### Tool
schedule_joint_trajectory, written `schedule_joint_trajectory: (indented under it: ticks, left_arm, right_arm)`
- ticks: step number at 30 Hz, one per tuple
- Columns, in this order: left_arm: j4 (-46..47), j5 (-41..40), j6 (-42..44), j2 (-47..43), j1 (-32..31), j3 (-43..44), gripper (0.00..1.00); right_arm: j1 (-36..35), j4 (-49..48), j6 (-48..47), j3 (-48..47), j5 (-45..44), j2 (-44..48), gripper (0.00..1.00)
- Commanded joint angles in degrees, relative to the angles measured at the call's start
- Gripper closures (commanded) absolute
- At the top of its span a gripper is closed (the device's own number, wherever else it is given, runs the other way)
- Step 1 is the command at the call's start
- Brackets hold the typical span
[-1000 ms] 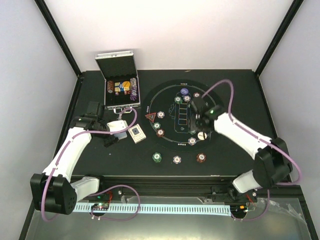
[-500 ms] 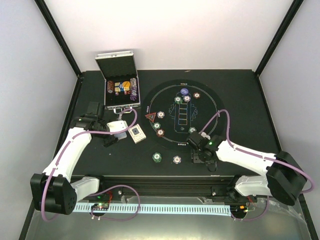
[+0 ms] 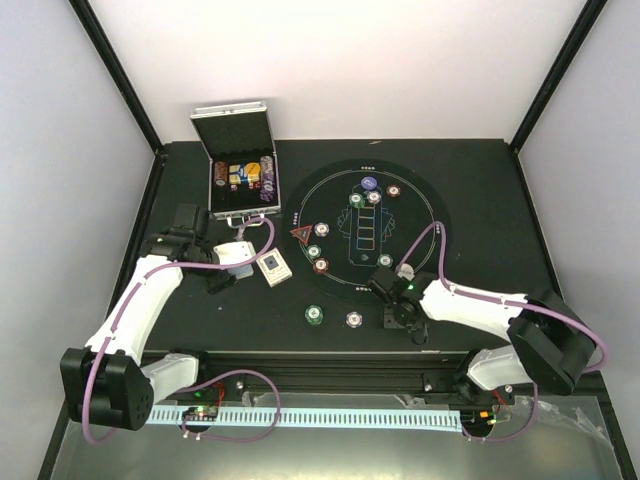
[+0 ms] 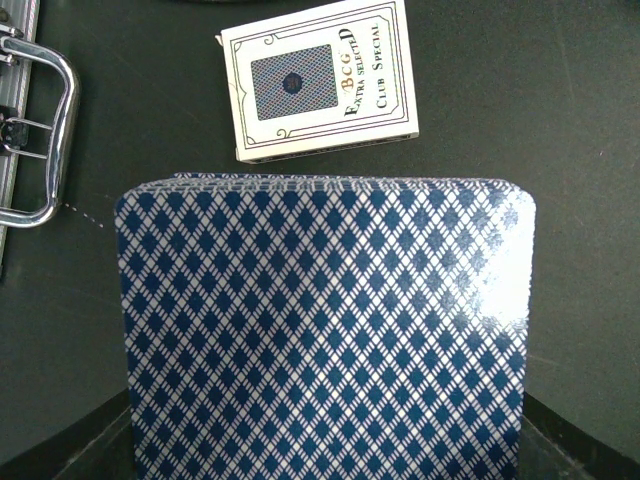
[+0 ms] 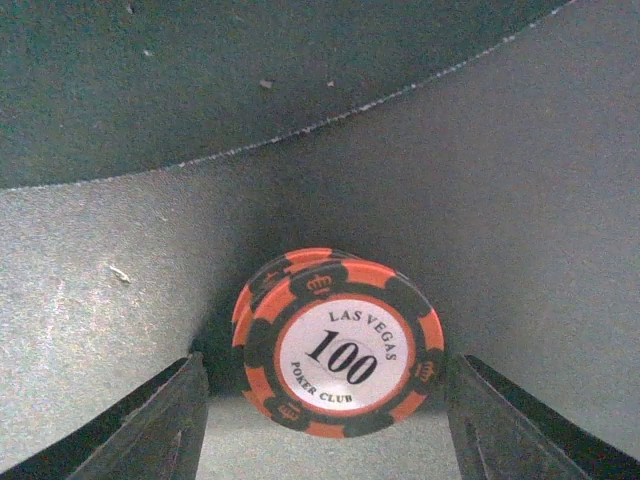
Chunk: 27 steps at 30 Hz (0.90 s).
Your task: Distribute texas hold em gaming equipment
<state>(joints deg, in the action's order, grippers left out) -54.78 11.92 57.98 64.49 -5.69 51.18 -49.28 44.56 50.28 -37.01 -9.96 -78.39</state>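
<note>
The right tool (image 3: 398, 312) hangs low over the near rim of the round black mat (image 3: 420, 215), and the relation that matters shows in its wrist view: a small stack of brown-red chips (image 5: 340, 357) marked 100 lies flat on the counter (image 3: 500, 200), just off the mat's edge, directly between the 2 fingers (image 5: 165, 425). Both fingers stand apart from the stack, one on each side, so the tool is open wide and grips nothing. The chips are round, so there is no long axis to line up with; the jaws already straddle them, and closing looks like the next call. A slight lean in the stack suggests the top chip could slide when squeezed. The right arm is much the nearer one. The left tool (image 3: 225, 268) is well apart at the far left of the counter, clamped on a deck of cards (image 4: 325, 330) with blue diamond backs, next to the empty card box (image 4: 320, 80) and beside the silver case (image 3: 238, 170). Against 1.0 s ago, the right arm has swung from over the mat's right half down to this near edge, and the chip stack, then plain from above, is now hidden under the tool; the left arm has not moved.
</note>
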Motion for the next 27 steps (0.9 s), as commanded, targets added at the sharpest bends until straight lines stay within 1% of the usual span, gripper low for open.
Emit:
schedule_joint_trajectory:
  ticks: [1,6,13,22,27]
  left_arm:
    - [0.4,-0.5,1.0,-1.2,-0.1,0.8,0.98]
    - [0.3,-0.8,1.2,-1.3,0.0,0.7,0.98]
    - [0.3,-0.9,1.3,-1.2,-0.1,1.0,0.98]
    - [0.1,-0.9,1.3,-1.3,0.0,0.7,0.98]
    - [0.1,-1.0,1.4,-1.5,0.0,0.7,0.98]
  right_arm:
    - [-0.2,-2.5,1.0,0.8,-2.0,-2.0,0.34]
    - [0.2,-3.2,0.4,-0.3,-2.5,-3.9,0.38]
    - [1.0,-1.6,-0.6,-1.8,-3.6,-3.1,0.45]
    - [1.3,-0.5,-0.7,-1.2,-3.8,-1.7,0.61]
    - [1.4,2.0,-0.8,-2.5,-4.8,0.5,0.65]
